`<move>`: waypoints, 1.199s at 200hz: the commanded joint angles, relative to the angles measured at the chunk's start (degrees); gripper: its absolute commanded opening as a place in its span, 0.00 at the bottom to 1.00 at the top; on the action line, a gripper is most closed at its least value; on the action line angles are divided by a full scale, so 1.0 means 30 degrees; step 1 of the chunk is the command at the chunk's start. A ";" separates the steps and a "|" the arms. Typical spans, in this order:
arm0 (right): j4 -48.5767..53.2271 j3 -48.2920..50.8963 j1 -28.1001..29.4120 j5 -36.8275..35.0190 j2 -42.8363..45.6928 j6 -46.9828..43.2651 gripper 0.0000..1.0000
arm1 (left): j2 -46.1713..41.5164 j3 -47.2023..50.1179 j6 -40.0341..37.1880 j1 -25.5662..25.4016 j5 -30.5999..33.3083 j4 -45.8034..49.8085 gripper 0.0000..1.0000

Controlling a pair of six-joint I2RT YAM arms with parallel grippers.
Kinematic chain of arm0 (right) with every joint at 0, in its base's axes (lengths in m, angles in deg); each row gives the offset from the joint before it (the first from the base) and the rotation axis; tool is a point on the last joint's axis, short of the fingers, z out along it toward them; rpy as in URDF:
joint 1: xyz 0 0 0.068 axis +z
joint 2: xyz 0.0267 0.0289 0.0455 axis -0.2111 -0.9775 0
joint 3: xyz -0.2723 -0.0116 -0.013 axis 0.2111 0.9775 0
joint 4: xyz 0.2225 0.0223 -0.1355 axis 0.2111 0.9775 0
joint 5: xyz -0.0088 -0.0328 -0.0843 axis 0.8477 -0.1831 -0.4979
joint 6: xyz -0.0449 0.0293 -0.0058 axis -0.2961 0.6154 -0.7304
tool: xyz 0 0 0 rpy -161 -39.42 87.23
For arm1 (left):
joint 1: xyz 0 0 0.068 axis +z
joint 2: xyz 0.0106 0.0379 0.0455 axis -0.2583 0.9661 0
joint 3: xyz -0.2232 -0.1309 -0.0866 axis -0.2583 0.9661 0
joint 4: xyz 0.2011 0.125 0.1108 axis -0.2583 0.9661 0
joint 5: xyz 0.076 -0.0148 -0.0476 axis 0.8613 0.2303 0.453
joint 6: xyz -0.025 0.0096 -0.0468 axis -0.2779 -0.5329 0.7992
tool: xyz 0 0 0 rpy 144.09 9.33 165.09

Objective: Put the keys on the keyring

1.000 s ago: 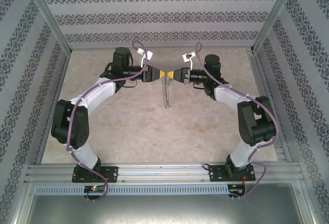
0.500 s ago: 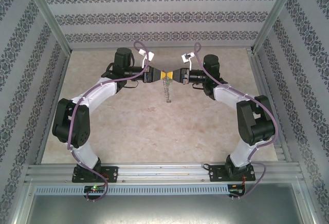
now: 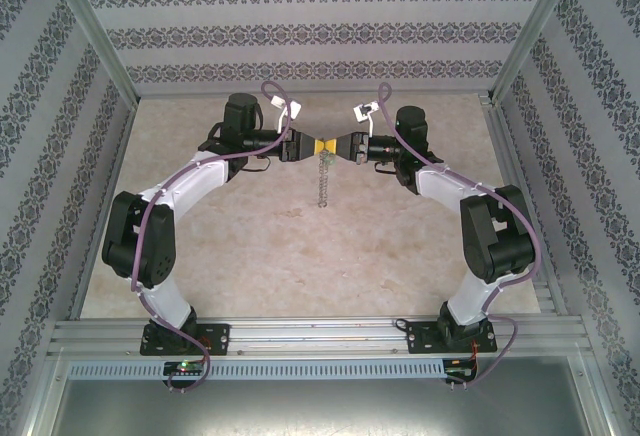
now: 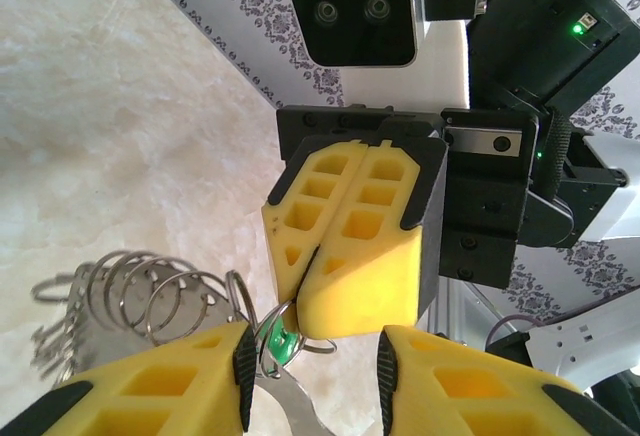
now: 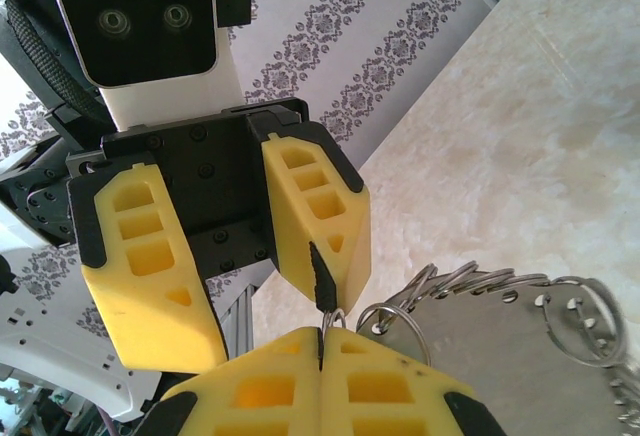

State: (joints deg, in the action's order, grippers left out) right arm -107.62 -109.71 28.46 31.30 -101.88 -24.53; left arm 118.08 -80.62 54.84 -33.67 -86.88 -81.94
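Key parked right at the keyring
Right gripper pinches its wire, rest dangling below. Green key sits at those tips, blade running back between the left gripper's half-open fingers.

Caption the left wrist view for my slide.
Shut right pincer pinches the keyring, green key at its tip, between the spread fingers of the left pincer.

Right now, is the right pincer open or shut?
Shut. The right pincer has its yellow fingers pressed together with no gap, pinching a thin wire loop at the tips.
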 commanded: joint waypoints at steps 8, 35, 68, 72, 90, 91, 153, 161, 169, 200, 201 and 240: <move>-0.1082 -0.0221 0.0065 0.0465 0.0125 -0.0270 0.00 | 0.0129 -0.0544 -0.0333 -0.0280 0.0340 -0.0156 0.39; -0.1082 -0.0076 0.0020 0.0458 0.0210 -0.0357 0.00 | 0.0127 -0.0544 -0.0429 -0.0259 0.0622 -0.0119 0.39; -0.1082 0.0055 -0.0010 0.0465 0.0254 -0.0387 0.00 | 0.0098 -0.0603 -0.0399 -0.0242 0.0637 -0.0198 0.39; -0.1104 0.0078 -0.0010 0.0428 0.0253 -0.0387 0.00 | 0.0098 -0.0603 -0.0356 -0.0264 0.0573 -0.0252 0.39; -0.1195 0.0017 -0.0011 0.0431 0.0182 -0.0303 0.00 | 0.0154 -0.0573 -0.0076 -0.0271 0.0213 -0.0665 0.38; -0.1211 0.0023 -0.0008 0.0431 0.0181 -0.0286 0.00 | 0.0155 -0.0573 -0.0046 -0.0271 0.0198 -0.0673 0.38; -0.1407 -0.0177 0.0050 0.0409 0.0001 -0.0119 0.00 | 0.0435 -0.0163 0.1140 -0.0344 -0.0832 -0.2432 0.32; -0.1404 -0.0177 0.0032 0.0398 -0.0007 -0.0113 0.00 | 0.0470 -0.0163 0.1182 -0.0359 -0.0949 -0.2491 0.32; -0.1395 -0.0182 0.0048 0.0373 -0.0024 -0.0122 0.00 | 0.0529 -0.0190 0.1199 -0.0388 -0.1011 -0.2497 0.32; -0.1404 -0.0177 0.0053 0.0346 -0.0081 -0.0092 0.00 | 0.0592 -0.0090 0.1276 -0.0459 -0.1165 -0.2703 0.29; -0.1389 -0.0177 0.0053 0.0360 -0.0068 -0.0093 0.00 | 0.0594 -0.0083 0.1274 -0.0453 -0.1165 -0.2688 0.29; -0.1364 -0.0220 0.0023 0.0246 -0.0185 -0.0062 0.00 | 0.0453 0.0180 0.1354 -0.0463 -0.1455 -0.3048 0.24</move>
State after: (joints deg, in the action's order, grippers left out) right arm -108.96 -109.67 28.46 31.37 -101.88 -24.51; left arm 119.66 -80.58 58.16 -34.04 -87.84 -86.98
